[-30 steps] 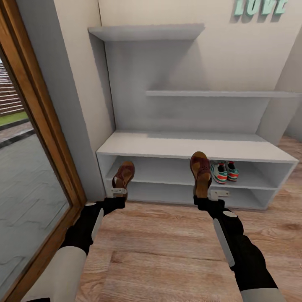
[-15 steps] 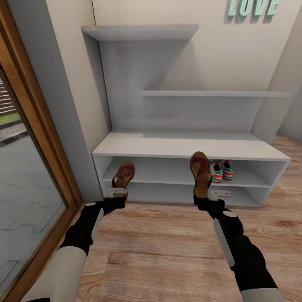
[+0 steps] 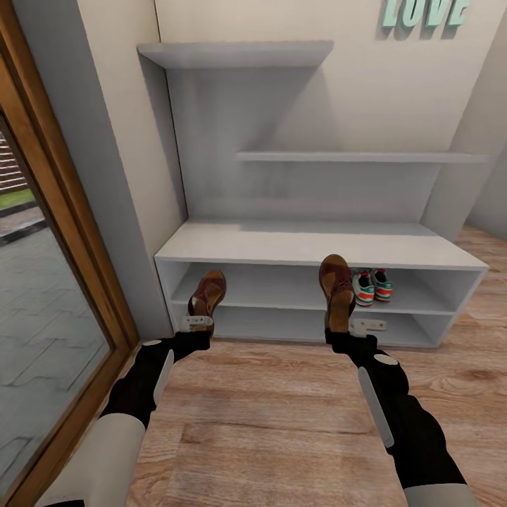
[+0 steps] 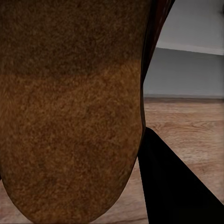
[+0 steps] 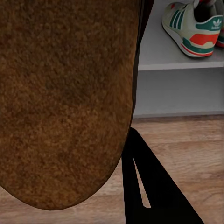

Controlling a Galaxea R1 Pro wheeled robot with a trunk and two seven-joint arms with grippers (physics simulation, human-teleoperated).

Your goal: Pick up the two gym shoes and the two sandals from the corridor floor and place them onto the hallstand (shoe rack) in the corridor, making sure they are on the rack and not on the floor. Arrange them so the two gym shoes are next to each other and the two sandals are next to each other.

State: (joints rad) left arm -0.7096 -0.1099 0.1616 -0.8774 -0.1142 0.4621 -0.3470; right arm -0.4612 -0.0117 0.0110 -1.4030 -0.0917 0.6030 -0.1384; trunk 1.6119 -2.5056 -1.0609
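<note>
One sandal (image 3: 208, 293) is clamped in the left hand (image 3: 194, 322) and the other sandal (image 3: 337, 285) in the right hand (image 3: 350, 327), held toes-forward for sliding onto the hallstand (image 3: 317, 246), where both gym shoes (image 3: 372, 286) are already shelved together.

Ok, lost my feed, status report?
Left end effector holding one sandal, right end effector the other sandal. Gym shoes together on rack shelf. Nothing blocking.

Hallstand (image 3: 317, 246) against the back wall, on the corridor floor (image 3: 282, 415).
Two gym shoes (image 3: 372, 286) side by side on its middle shelf, right of centre; two held sandals, left (image 3: 208, 294) and right (image 3: 337, 289), before it, well apart.
</note>
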